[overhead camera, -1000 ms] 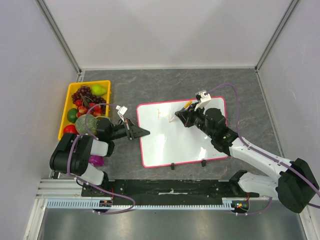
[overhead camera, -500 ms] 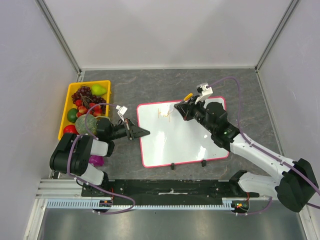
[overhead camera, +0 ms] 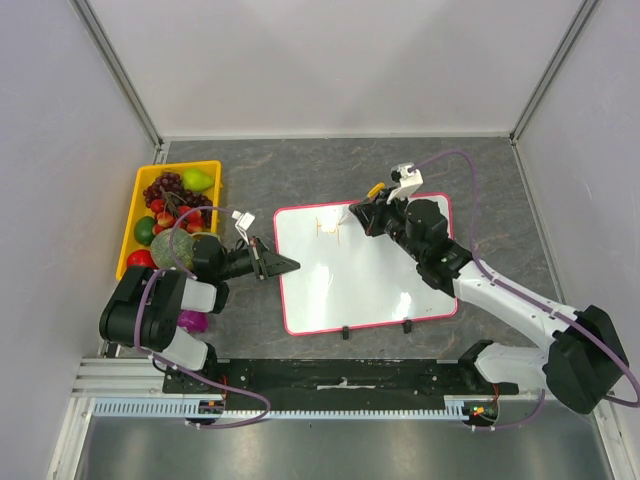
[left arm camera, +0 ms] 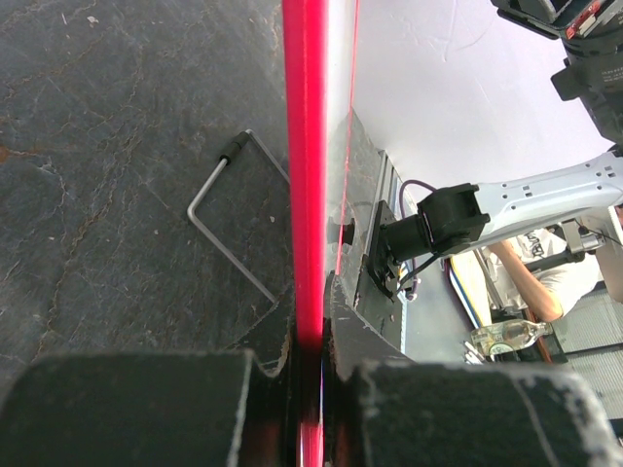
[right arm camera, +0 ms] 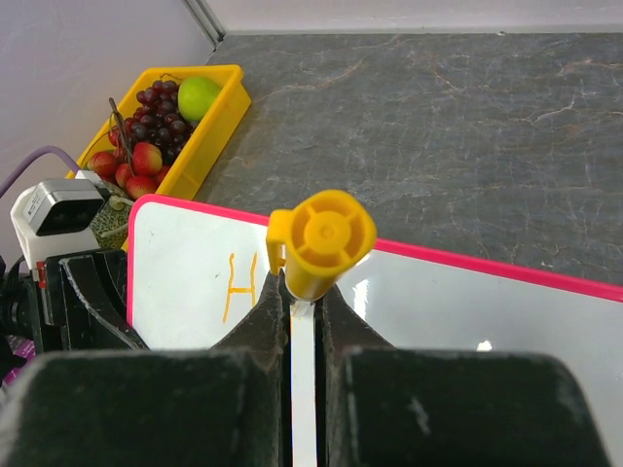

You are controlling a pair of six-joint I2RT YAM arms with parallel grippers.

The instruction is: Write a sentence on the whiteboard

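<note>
The whiteboard (overhead camera: 365, 275), white with a pink-red frame, stands tilted on the grey table. My left gripper (overhead camera: 287, 265) is shut on its left edge; the left wrist view shows the red frame (left arm camera: 308, 146) clamped between the jaws of that gripper (left arm camera: 310, 341). My right gripper (overhead camera: 365, 213) is shut on a marker with a white barrel and a yellow end (right arm camera: 321, 238), held over the board's far left part. Of the sentence, a thin orange "H" (right arm camera: 237, 284) shows near the board's far left corner; small orange marks (overhead camera: 326, 227) show in the top view.
A yellow fruit tray (overhead camera: 133, 215) with grapes, a green pear and apples stands left of the board. The board's metal wire stand is behind the board. A purple fruit (overhead camera: 192, 322) lies by the left arm's base. Walls enclose the table.
My right gripper has moved with the marker a little toward the board's far edge. The left gripper and the board have not moved.
</note>
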